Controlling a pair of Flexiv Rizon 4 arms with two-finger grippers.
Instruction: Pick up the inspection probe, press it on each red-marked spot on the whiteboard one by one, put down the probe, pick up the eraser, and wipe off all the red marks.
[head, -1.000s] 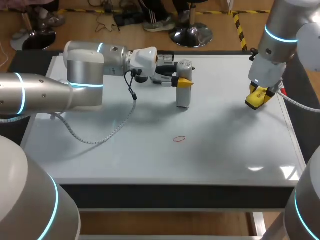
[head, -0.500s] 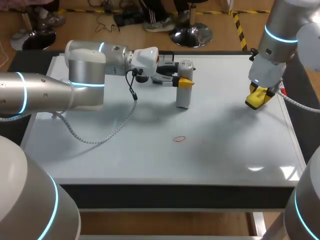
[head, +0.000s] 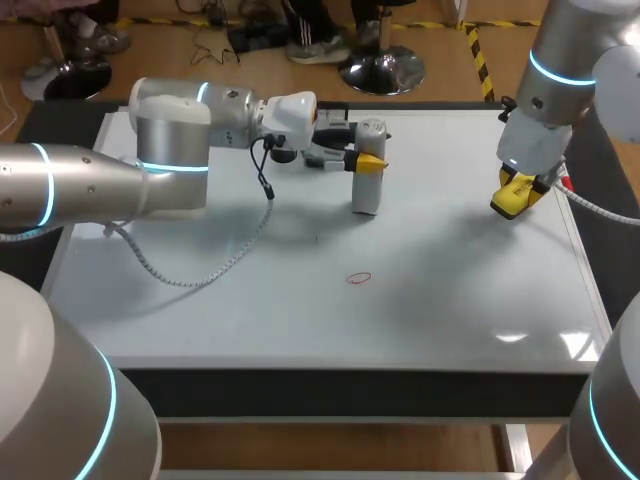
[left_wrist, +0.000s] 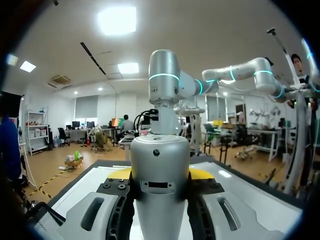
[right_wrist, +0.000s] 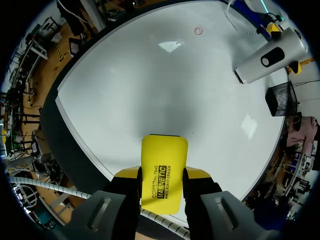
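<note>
whiteboard (head: 450, 300) glossy; probe (left_wrist: 159, 175) smooth matt silver; eraser (right_wrist: 164, 170) yel. plastic

Matte black tabletop (head: 340, 384) – dark band along front edge and left side | black wire-mesh basket (right_wrist: 281, 98) – open-topped, standing on whiteboard at middle of its far edge

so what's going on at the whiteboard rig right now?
The left gripper is shut on the inspection probe, holding it upright with its lower end at the whiteboard, toward the far side. The right gripper is shut on the yellow eraser, held above the board's right edge. One red mark shows mid-board, nearer than the probe and apart from it, not wiped.
</note>
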